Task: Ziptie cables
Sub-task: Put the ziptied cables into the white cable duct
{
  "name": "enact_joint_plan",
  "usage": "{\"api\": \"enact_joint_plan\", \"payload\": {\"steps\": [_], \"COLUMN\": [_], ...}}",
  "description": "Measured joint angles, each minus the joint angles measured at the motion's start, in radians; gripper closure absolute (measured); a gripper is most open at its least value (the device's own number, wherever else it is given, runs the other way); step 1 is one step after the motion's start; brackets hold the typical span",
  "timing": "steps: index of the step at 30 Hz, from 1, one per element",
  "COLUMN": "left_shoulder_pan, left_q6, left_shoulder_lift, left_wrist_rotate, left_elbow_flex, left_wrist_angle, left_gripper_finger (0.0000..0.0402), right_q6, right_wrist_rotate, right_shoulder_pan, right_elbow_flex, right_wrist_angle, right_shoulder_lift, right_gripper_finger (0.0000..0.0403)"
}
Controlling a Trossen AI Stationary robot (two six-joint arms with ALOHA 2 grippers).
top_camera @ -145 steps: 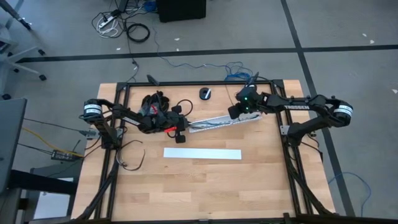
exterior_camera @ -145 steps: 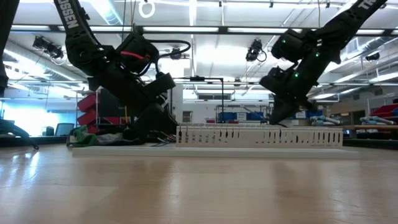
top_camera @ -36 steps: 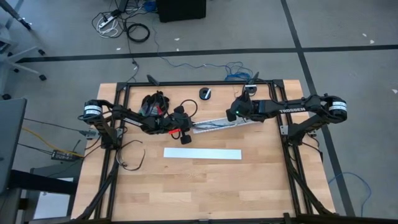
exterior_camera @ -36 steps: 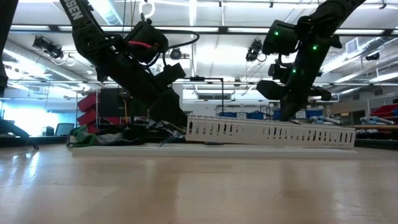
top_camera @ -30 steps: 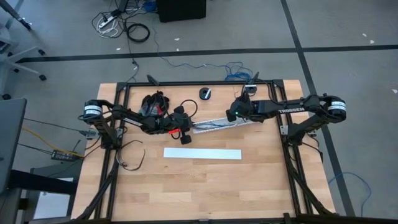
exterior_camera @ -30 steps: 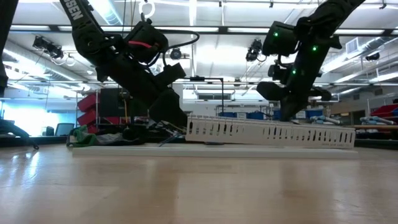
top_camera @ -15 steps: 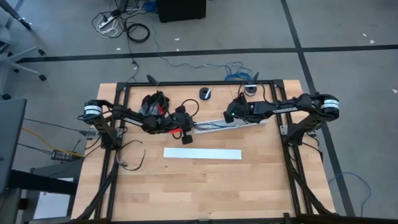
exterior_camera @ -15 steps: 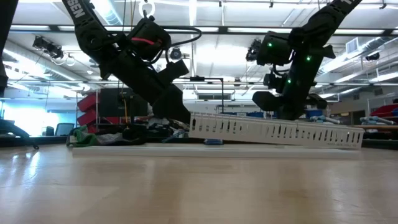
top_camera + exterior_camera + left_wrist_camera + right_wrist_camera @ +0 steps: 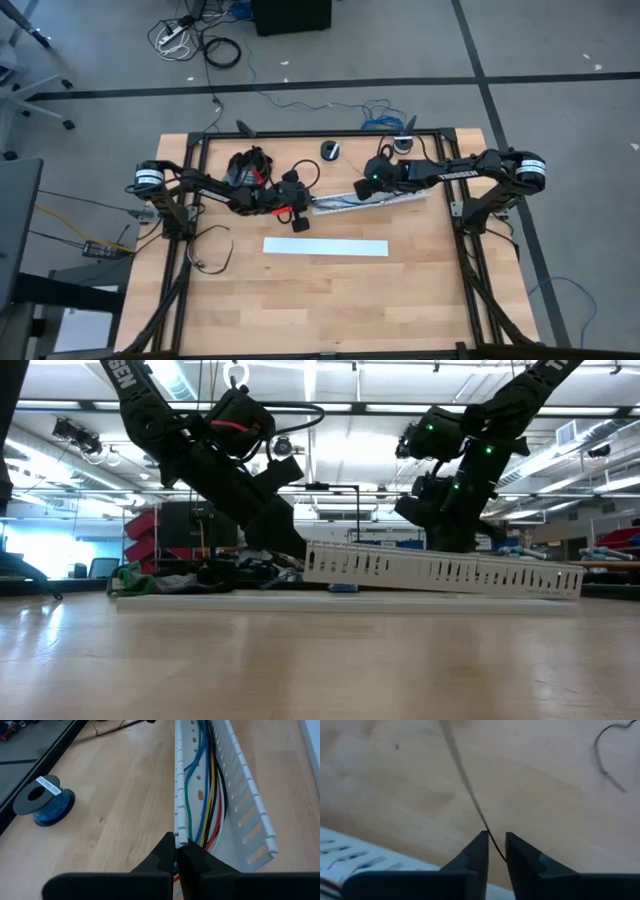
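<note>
1. Not far along, by the look of it: no tie seen around the cables (image 9: 207,795), blue, green, yellow, red and black strands running loose side by side.
2. Laid lengthwise inside the white slotted duct (image 9: 242,800), near the back middle of the table (image 9: 330,310).
3. Clamped together on the end of one duct wall: left gripper (image 9: 176,843), lifting that end so the duct sits tilted in the low view, far end down on the wood.
4. Poised over the duct's middle in the high view: right gripper (image 9: 496,840), fingers a little apart, with a thin dark strand (image 9: 465,775) passing through the gap, apparently unpinched. Cannot tell whether this is a tie or a stray wire.
5. Left to do, as judged: gathering the wires, looping a tie around them, pulling it tight.
6. Tight spots: slotted duct walls close on both sides of the wires; a blue spool (image 9: 42,802) near the table's edge frame beside the duct.
7. Open room: bare wood in front, broken only by a white strip (image 9: 325,247) lying well apart from the duct.
</note>
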Motion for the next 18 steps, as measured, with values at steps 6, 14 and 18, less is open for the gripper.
{"api": "enact_joint_plan", "payload": {"steps": [6,14,18], "left_shoulder_pan": [0.000,0.000,0.001], "left_q6": [0.000,0.001,0.002], "left_shoulder_lift": [0.000,0.000,0.000], "left_wrist_rotate": [0.000,-0.013,-0.033], "left_elbow_flex": [0.000,-0.001,-0.001], "left_wrist_angle": [0.000,-0.002,-0.012], "left_gripper_finger": [0.0401,0.0401,0.0401], "right_q6": [0.008,-0.081,-0.104], "right_wrist_rotate": [-0.110,-0.125,-0.153], "right_shoulder_pan": [-0.020,-0.022,-0.037], "right_elbow_flex": [0.000,0.000,0.000], "right_wrist_angle": [-0.029,-0.008,-0.001], "right_shoulder_lift": [0.000,0.000,-0.017], "right_gripper_finger": [0.0269,0.0186,0.0170]}}
